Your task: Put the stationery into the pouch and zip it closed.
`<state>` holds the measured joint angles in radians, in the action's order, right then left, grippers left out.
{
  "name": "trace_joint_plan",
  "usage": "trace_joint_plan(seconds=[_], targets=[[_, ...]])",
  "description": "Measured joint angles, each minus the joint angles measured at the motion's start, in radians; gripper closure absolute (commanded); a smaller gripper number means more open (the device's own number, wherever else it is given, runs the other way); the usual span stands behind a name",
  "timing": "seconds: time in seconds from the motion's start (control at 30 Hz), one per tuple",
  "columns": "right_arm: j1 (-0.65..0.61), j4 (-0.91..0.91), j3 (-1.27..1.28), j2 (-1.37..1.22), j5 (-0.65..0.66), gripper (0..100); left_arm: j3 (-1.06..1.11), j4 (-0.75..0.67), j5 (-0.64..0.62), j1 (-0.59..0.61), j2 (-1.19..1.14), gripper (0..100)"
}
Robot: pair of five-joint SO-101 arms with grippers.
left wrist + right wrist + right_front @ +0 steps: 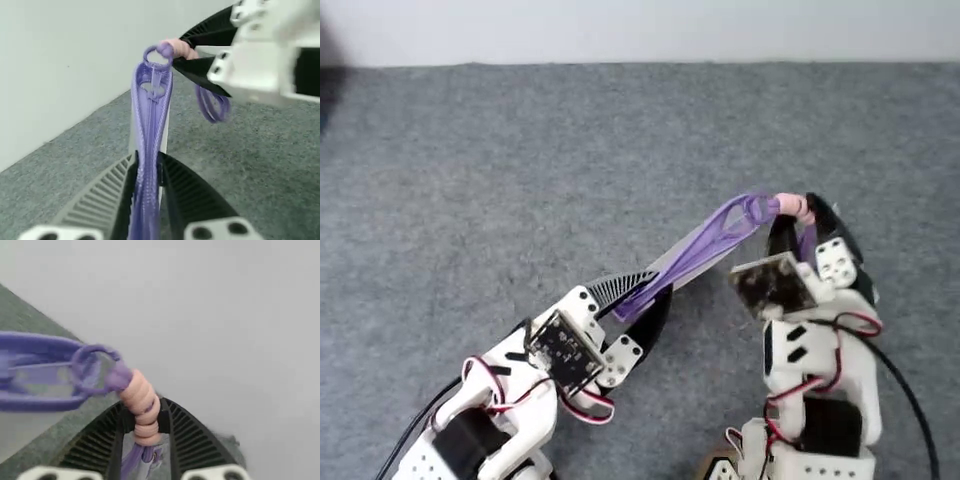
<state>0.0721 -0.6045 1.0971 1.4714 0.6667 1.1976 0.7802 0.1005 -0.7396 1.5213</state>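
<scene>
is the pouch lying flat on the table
No, the pouch is held above the table, the left gripper on one end and the right gripper on its pink pull.

left arm (560, 345), right arm (815, 350), jaws clamped

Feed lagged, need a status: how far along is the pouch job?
Done: the zip looks shut from the left end effector up to the slider near the far end of the pouch. In hand: left end effector clamps the pouch, right end effector grips the pink pull. Left: set down and release. Contents hidden.
</scene>
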Motion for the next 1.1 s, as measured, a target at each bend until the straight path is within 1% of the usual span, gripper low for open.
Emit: trace_joint_plan(seconds=[0.13, 0.43, 0.53, 0.67, 0.77, 0.87, 1.0, 1.1], targets=[[0.044, 0.097, -0.002, -0.089, -0.006, 99.1, 0.000, 0.015, 0.000, 0.000, 0.023, 99], [0.160, 0.219, -0.003, -0.216, -0.008, 99.1, 0.000, 0.035, 0.000, -0.002, 0.028, 99], [0.236, 0.255, 0.002, -0.281, -0.011, 99.1, -0.002, 0.049, 0.000, 0.000, 0.037, 99], [0.252, 0.264, 0.000, -0.296, -0.009, 99.1, -0.002, 0.055, 0.000, 0.000, 0.046, 99], [0.216, 0.264, 0.000, -0.288, -0.009, 99.1, -0.002, 0.055, 0.000, 0.000, 0.046, 98], [0.180, 0.264, 0.000, -0.270, -0.009, 99.1, -0.002, 0.055, 0.000, 0.000, 0.046, 93], [0.143, 0.264, 0.000, -0.264, -0.009, 99.1, -0.002, 0.055, 0.000, 0.000, 0.046, 77], [0.127, 0.252, 0.000, -0.264, -0.009, 99.1, -0.002, 0.055, 0.000, 0.015, 0.046, 71]])
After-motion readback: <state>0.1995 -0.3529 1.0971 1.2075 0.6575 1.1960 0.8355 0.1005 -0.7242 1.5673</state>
